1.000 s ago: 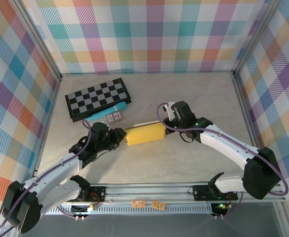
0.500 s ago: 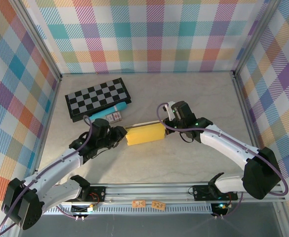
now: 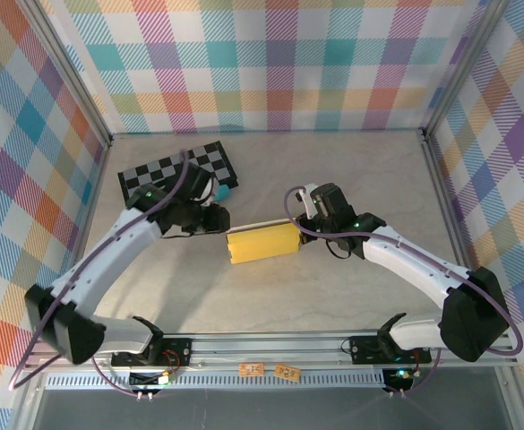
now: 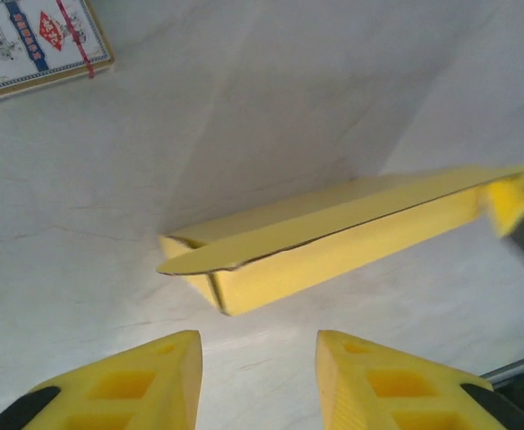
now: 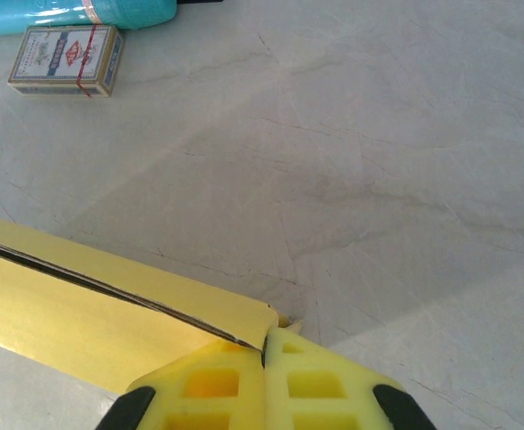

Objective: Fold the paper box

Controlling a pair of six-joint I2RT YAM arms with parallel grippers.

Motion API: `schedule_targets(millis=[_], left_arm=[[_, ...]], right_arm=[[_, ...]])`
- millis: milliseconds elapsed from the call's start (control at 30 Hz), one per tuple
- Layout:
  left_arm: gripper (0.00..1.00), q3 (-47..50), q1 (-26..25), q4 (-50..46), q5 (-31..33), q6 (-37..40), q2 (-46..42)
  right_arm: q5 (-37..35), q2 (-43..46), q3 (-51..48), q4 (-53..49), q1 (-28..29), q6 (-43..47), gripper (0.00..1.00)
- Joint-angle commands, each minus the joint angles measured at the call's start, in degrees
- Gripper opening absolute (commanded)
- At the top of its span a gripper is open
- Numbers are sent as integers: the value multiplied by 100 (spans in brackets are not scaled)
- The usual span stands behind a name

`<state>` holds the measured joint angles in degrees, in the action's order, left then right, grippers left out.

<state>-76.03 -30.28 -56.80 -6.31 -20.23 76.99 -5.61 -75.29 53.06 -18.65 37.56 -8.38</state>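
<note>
The checkered board [image 3: 158, 172] lies at the back left of the desk [image 3: 351, 170]. The left end effector [image 4: 257, 354] hangs with its fingers spread and nothing between them, just short of the open left end of the paper box [image 4: 333, 237], probably lining up on that loose flap. The box lies mid-desk, its long axis running left to right and its right end slightly farther back. The right end effector [image 5: 263, 354] pinches the box's right corner, apparently to anchor it.

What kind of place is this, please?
Probably a robot test cell: plaid panels enclose the table, two arms stand on a metal rail, and the right gripper pinches a paper box.
</note>
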Motion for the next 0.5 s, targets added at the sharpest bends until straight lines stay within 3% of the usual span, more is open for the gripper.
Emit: schedule_targets(millis=[0,167,467], left_arm=[[39,-373,49,-874,212,1565,210],[41,-402,49,-796,296,1963,451],[41,-329,49,-202,31,1979,750]], right_arm=[[14,-122,-30,-637,32,-84,0],[18,-109,-45,-635,36,-92,0],[16,-87,-67,-622,32,-141,0]])
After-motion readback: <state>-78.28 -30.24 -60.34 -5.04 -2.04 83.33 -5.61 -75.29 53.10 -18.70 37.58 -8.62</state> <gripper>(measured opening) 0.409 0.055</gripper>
